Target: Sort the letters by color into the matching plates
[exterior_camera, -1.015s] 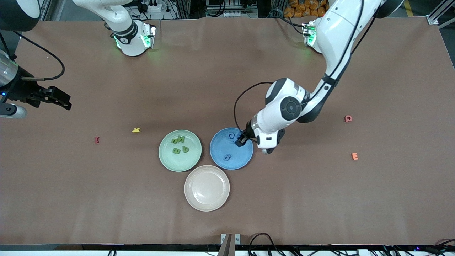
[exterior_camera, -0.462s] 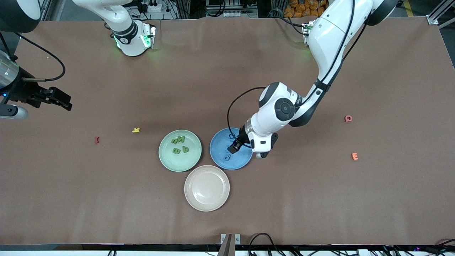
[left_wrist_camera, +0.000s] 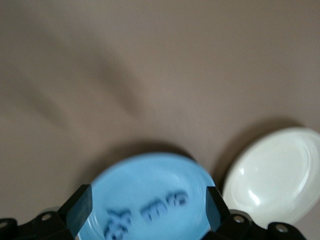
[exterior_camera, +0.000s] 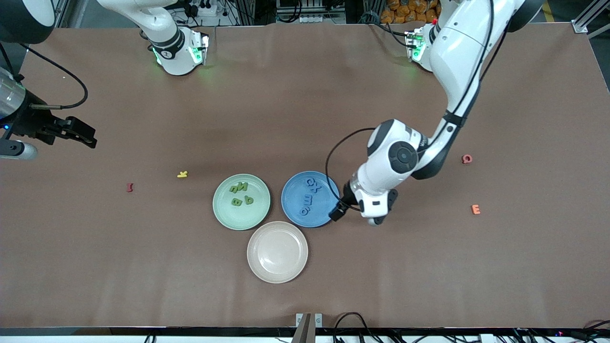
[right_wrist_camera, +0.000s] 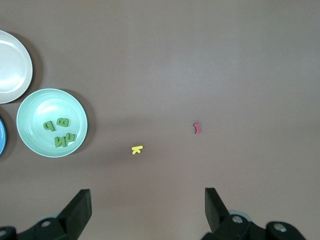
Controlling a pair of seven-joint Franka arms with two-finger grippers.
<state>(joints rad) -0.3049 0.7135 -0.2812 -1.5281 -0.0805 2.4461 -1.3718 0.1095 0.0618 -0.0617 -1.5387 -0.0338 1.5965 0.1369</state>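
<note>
Blue plate, with its blue letters, we judge nearest the left gripper [exterior_camera: 337, 214], fingers apart, empty; right gripper [exterior_camera: 90, 139] waits apart.

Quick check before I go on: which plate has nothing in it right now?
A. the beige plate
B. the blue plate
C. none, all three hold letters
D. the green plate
A. The beige plate shows a bare inside, while the green plate holds green letters and the blue plate holds blue letters.
</note>
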